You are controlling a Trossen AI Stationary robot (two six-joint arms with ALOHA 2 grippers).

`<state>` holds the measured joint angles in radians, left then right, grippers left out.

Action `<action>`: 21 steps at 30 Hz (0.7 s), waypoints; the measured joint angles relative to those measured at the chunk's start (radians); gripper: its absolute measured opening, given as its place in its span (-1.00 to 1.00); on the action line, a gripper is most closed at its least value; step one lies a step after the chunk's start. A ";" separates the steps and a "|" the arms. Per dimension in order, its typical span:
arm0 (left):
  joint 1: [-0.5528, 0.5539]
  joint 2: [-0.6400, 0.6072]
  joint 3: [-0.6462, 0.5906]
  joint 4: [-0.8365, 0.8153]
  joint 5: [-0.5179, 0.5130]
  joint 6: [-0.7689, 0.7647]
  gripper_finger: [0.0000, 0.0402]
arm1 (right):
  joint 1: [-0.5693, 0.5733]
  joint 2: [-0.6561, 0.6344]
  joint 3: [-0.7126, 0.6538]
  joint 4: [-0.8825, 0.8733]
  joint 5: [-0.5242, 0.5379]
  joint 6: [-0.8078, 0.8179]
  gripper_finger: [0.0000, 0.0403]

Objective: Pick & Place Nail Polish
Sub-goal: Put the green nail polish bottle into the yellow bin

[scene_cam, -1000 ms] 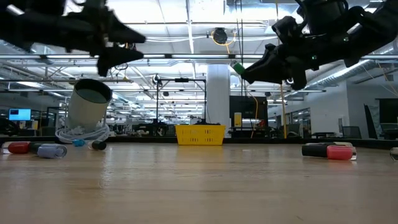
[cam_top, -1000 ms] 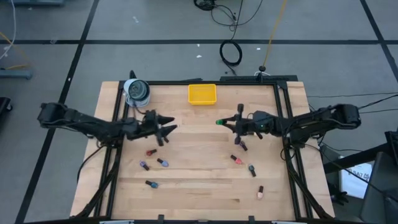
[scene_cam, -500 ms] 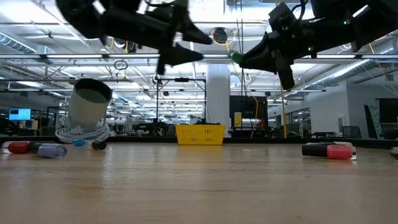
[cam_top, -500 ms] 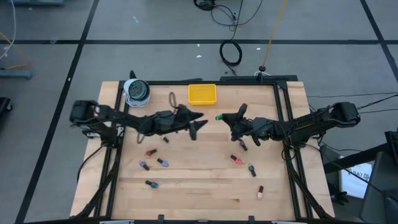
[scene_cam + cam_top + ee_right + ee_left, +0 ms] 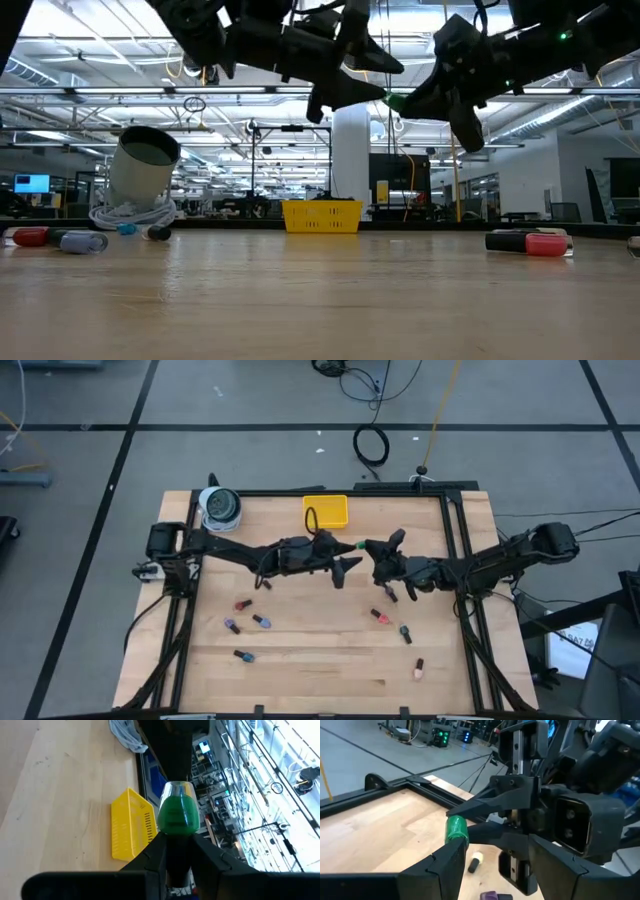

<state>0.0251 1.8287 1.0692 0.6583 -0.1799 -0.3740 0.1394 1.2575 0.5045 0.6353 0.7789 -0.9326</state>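
Note:
My right gripper (image 5: 366, 550) is shut on a green nail polish bottle (image 5: 357, 546) high above the table's middle. The bottle also shows in the left wrist view (image 5: 456, 829), the right wrist view (image 5: 177, 813) and the low view (image 5: 393, 100). My left gripper (image 5: 346, 568) is open and right in front of the bottle, facing my right gripper. Several other bottles lie on their sides on the table, among them a red one (image 5: 241, 604) and a purple one (image 5: 232, 626). My right gripper pinches the green bottle's black cap between its two fingers, at their free ends. The fingers come level from the table's right and lie along the bottle. The green body (image 5: 455, 827) sticks out past the fingertips toward the table's left, lifted clear. My left gripper has one fingertip (image 5: 459, 848) right beside the green body; whether it touches, I cannot tell.
A yellow tray (image 5: 325, 510) stands at the table's far edge. A grey-white tape roll (image 5: 220, 507) stands at the far left corner. More bottles lie to the near right (image 5: 380, 617), (image 5: 405, 632), (image 5: 419, 669) and near left (image 5: 242, 655). Black rails (image 5: 452, 520) frame the table.
My left gripper has swung, still open, from the table's left side toward its right, up to the green bottle held by my right gripper. My right gripper has kept the bottle aloft near the same place.

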 joint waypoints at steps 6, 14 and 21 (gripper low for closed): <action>-0.001 -0.037 0.002 -0.048 -0.025 0.065 0.06 | 0.013 0.000 0.001 0.017 -0.010 0.004 -0.75; 0.001 -0.055 0.003 -0.075 -0.030 0.084 0.06 | 0.027 0.000 0.002 0.058 -0.009 -0.006 -0.75; 0.002 -0.055 0.003 -0.103 -0.030 0.013 0.06 | 0.027 0.000 0.002 0.098 -0.074 -0.006 -0.75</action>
<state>0.0269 1.7733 1.0721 0.5548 -0.2104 -0.3611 0.1661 1.2575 0.5064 0.7338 0.7051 -0.9387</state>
